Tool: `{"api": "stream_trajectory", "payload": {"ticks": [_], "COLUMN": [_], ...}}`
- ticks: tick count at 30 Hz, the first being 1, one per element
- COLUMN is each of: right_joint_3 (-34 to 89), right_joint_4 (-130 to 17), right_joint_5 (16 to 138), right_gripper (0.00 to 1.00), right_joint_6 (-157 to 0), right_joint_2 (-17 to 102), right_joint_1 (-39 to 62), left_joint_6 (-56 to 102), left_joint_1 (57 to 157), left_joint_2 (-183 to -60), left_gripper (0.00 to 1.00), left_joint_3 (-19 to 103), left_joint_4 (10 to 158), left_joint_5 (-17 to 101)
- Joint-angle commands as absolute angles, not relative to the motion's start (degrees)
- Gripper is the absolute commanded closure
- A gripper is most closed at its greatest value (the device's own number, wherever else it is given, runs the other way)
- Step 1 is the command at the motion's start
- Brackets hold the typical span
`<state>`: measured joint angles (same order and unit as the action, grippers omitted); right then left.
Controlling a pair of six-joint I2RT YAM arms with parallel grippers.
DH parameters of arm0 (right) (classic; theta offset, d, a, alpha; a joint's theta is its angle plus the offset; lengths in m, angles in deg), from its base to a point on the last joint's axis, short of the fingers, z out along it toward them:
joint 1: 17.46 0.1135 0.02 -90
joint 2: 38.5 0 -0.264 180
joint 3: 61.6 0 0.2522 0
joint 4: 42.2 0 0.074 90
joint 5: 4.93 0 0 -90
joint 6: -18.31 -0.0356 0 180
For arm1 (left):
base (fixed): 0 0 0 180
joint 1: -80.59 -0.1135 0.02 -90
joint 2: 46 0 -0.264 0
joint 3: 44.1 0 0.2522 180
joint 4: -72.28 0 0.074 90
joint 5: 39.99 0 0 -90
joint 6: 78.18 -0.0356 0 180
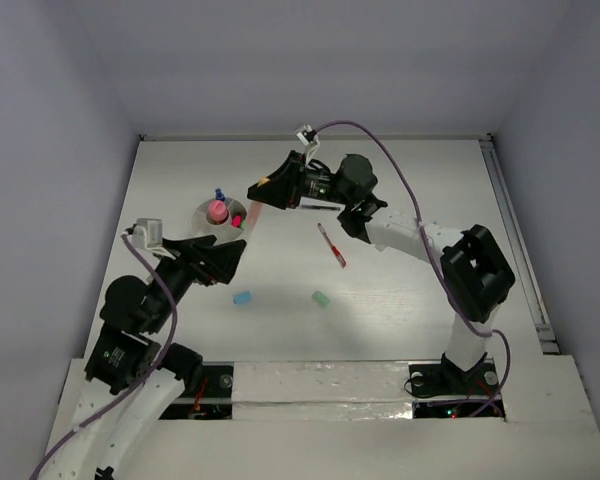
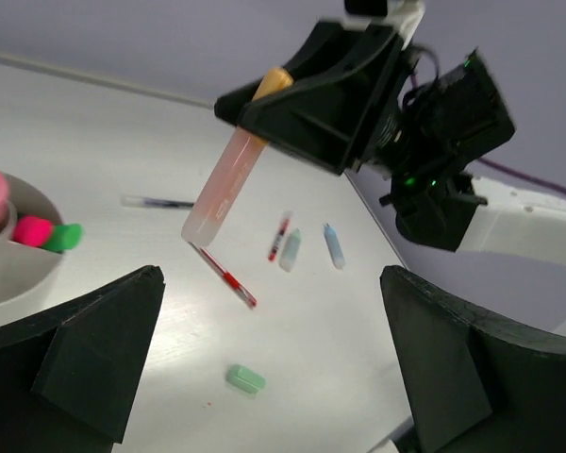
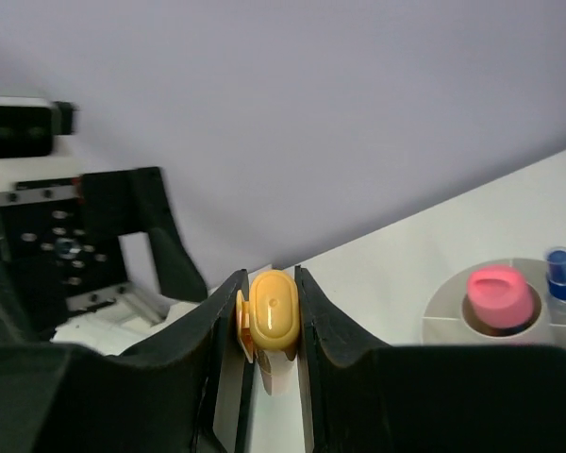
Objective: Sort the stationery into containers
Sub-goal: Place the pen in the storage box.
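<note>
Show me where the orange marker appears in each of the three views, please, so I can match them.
Top external: the orange marker is left of centre, just right of the white cup.
Left wrist: upper middle, slanting down from the right claw.
Right wrist: bottom centre, only its cap shows.
Shared landmark: the white cup, with a pink marker inside.

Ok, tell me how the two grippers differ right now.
The left gripper stands wide open and empty; the right gripper is shut on the orange marker. The left gripper sits on the near side of the cup; the right gripper is at the cup's far right, its marker angled down beside the rim. Both are black and close to the cup.
</note>
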<state>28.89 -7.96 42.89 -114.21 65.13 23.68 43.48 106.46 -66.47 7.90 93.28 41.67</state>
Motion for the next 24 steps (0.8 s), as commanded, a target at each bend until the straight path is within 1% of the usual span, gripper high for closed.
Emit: {"api": "stream_trajectory", "payload": {"ticks": [1, 2, 7, 17, 24], "right_joint_3": [32.05, 32.49, 35.03, 43.21, 45.93], "right_joint_4": [-7.19, -6.58, -7.53, -17.98, -19.84], "right_joint_5": [47.17, 47.62, 52.80, 65.45, 70.47], "right_gripper": [1.00, 1.00, 1.00, 1.00, 1.00], "right_joint_6": [-111.60, -111.51, -107.74, -95.52, -91.47], "right_joint_2": [67.93, 68.72, 73.99, 80.67, 84.36], "right_joint_1": [23.41, 23.41, 24.98, 29.73, 30.97], "left_joint_6": [38.81, 38.02, 33.53, 31.24, 30.54], "left_joint_1": [106.43, 106.43, 106.43, 106.43, 106.43], "left_joint_2": [-62.71, -62.27, -63.57, -62.35, -62.09], "left_gripper": [0.01, 0.01, 0.01, 0.01, 0.01], "left_joint_3": [13.60, 15.26, 17.48, 11.77, 10.44], "left_joint_4": [100.62, 101.32, 103.44, 100.81, 99.57], "left_joint_5": [51.83, 54.73, 58.71, 62.75, 62.67]}}
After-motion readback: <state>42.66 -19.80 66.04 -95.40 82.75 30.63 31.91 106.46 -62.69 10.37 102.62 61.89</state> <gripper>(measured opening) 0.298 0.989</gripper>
